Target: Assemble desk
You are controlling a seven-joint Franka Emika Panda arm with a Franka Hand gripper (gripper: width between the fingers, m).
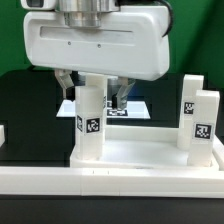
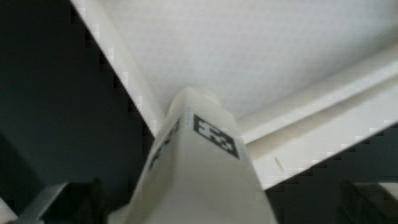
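The white rectangular plastic tabletop [image 1: 150, 158] is looking smooth and matt, its raised rim catching only soft light. The white plastic block leg [image 1: 90, 120] is showing the same smooth finish, its black-and-white square tag [image 2: 217, 135] appearing flat and printed. The black table surface [image 1: 25, 100] is looking dull, and the robot's white gripper housing [image 1: 95, 45] is showing a slight plastic sheen.

The gripper [image 1: 94, 97] hangs over the tabletop [image 1: 140, 155], its fingers on either side of the top of an upright leg [image 1: 90, 120]. Two more upright legs [image 1: 198, 118] stand well off toward the exterior view's right of the gripper.
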